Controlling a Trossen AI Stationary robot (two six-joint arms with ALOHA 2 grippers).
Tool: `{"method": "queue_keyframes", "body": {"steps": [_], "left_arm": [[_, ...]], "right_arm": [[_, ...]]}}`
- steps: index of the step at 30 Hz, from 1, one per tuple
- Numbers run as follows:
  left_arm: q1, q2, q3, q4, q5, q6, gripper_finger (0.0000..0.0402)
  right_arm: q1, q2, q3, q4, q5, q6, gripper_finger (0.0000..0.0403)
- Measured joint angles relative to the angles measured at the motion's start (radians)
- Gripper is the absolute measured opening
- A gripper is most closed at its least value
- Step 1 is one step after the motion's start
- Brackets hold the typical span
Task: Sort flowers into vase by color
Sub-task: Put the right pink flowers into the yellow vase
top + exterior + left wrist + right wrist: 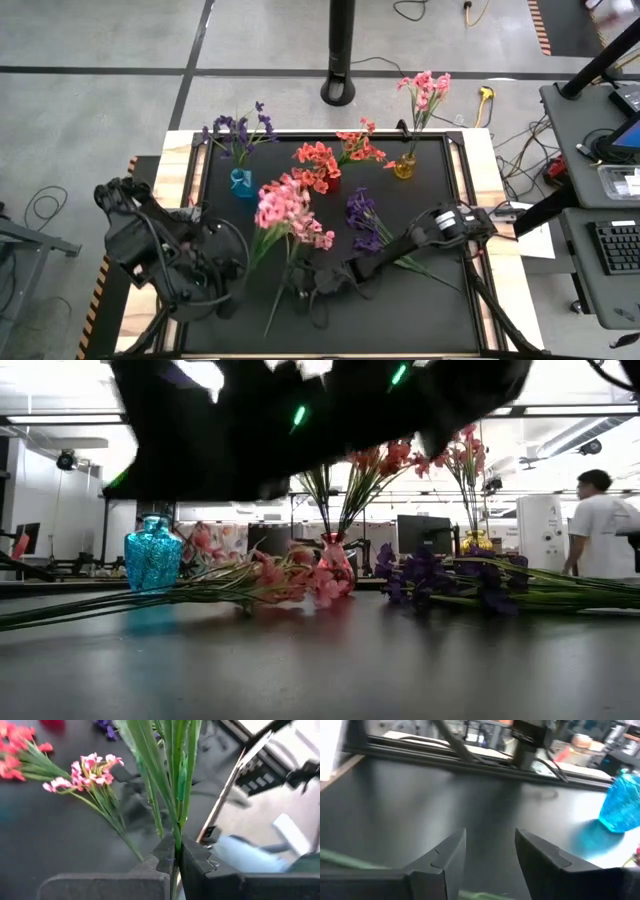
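1. Closest to us, our left tool [176,865] pinches a pink flower's green stem [176,827] near the tabletop's [420,300] front-left edge.
2. Our right tool [490,857] hovers low at front centre, fingers partly apart, gripping nothing.
3. Loose pink flowers [285,212] and purple flowers [365,222] lie mid-tabletop.
4. We see the blue vase [242,182], red vase [330,182] and yellow vase [404,166] along the back edge.

Black table top [445,200]. Blue vase [242,183] holds purple flowers [238,127]; red vase [334,563], coral flowers [316,164]; yellow vase [404,167], pink flowers [425,92].
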Motion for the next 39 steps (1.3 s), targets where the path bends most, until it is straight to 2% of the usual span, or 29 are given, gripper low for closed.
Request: {"method": "queue_keyframes", "body": {"steps": [5,9,12,17,22,27,31,35,39], "left_arm": [[-0.005,0.043,-0.01,0.009,-0.079,0.196,0.0],[0.007,0.099,-0.054,0.081,-0.192,0.393,0.0],[0.027,0.138,-0.115,0.202,-0.208,0.555,0.0],[0.071,0.165,-0.236,0.419,-0.217,0.752,0.0],[0.109,0.135,-0.422,0.746,-0.225,0.929,0.0],[0.144,0.1,-0.617,1.139,-0.162,1.091,0.0],[0.165,0.107,-0.709,1.352,-0.157,1.177,0.0],[0.182,0.115,-0.767,1.462,-0.156,1.225,0.0],[0.194,0.115,-0.79,1.502,-0.157,1.229,0.0]], "right_arm": [[0.071,-0.125,-0.059,-0.128,0.009,-0.012,0.0148],[0.137,-0.288,-0.184,-0.209,0.085,0.011,0.0136],[0.185,-0.426,-0.313,-0.225,0.136,0.055,0.0127],[0.257,-0.656,-0.509,-0.223,0.139,0.158,0.0117],[0.305,-0.794,-0.642,-0.197,0.138,0.217,0.0111],[0.315,-0.809,-0.721,-0.007,0.139,0.178,0.011],[0.305,-0.76,-0.743,0.232,0.142,0.093,0.0117],[0.291,-0.704,-0.728,0.351,0.138,0.025,0.0142],[0.276,-0.681,-0.695,0.375,0.136,0.019,0.0188]]}}
